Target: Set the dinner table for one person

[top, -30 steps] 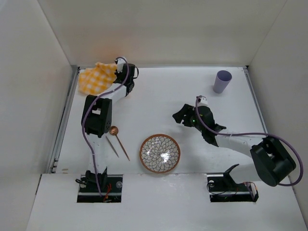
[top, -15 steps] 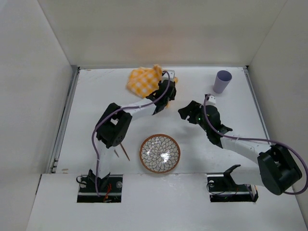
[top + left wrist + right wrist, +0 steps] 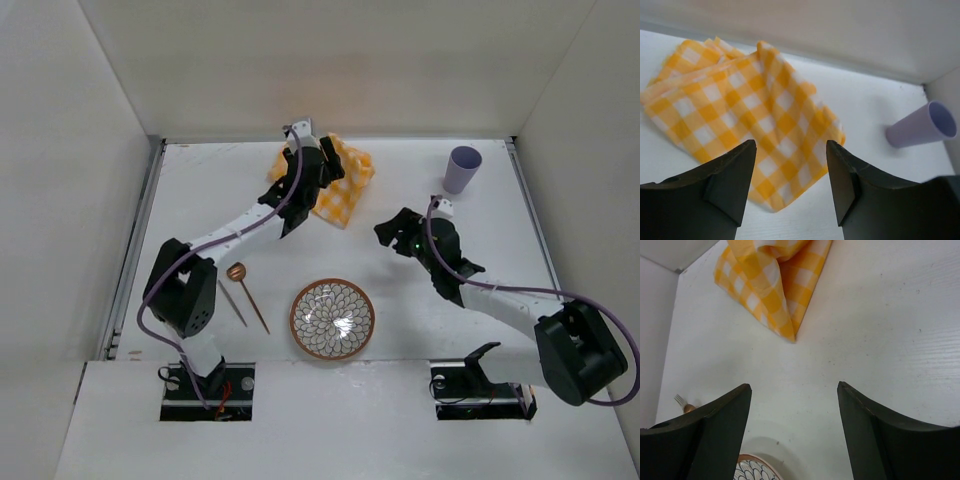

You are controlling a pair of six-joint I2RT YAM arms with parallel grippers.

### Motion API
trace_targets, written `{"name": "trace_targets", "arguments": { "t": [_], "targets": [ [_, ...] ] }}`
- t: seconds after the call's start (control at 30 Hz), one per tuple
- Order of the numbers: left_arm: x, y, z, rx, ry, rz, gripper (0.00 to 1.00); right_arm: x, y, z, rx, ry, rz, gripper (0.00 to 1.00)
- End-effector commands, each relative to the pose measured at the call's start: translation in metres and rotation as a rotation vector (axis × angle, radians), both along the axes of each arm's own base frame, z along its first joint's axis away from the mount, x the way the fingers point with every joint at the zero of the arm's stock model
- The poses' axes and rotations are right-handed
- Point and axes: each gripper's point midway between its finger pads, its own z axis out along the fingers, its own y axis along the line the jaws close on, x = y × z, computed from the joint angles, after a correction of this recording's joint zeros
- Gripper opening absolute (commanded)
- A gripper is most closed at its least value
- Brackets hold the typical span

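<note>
Dinner table (image 3: 200, 190) is maybe halfway set. Yellow checkered napkin (image 3: 740, 100) lies rumpled under the left pincer (image 3: 790, 150), and the plate (image 3: 332, 318) sits near the right pincer (image 3: 794, 390). Both are spread apart and empty. Purple cup (image 3: 462, 168) and cutlery (image 3: 250, 298) aren't arranged yet.

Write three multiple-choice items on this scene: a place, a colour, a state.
1. The cloth lies:
A) at the table's near left corner
B) by its far edge, left of the cup in the top view
C) at its middle
2. The cup is:
A) red
B) lilac
C) green
3. The left jaws are:
A) shut on the cloth
B) shut on the cup
C) open, empty

Answers:
1 B, the top view shows it there.
2 B, it is pale purple in both views.
3 C, the left wrist view shows a gap, with the cloth lying below.
</note>
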Motion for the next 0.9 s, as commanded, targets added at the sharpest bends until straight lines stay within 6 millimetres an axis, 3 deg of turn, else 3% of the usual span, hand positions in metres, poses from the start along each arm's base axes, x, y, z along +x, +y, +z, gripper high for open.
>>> {"name": "trace_targets", "arguments": {
  "t": [0.0,0.1,0.3,0.57,0.87],
  "targets": [
    [0.026,0.009,0.003,-0.112,0.047,0.056,0.56,0.006,-0.002,0.017,0.028,-0.058,-0.019,0.76],
    [0.064,0.005,-0.016,-0.161,0.153,0.037,0.57,0.007,-0.001,0.014,0.021,-0.051,-0.015,0.76],
    [0.108,-0.005,-0.034,-0.304,0.302,0.014,0.59,0.003,0.015,0.018,0.013,-0.061,0.045,0.81],
    [0.146,-0.009,-0.040,-0.339,0.328,0.062,0.66,-0.001,0.033,0.015,-0.013,-0.054,0.098,0.82],
    [0.166,-0.019,-0.078,-0.307,0.358,0.076,0.66,-0.004,0.036,0.020,-0.008,-0.064,0.108,0.83]
  ]
}}
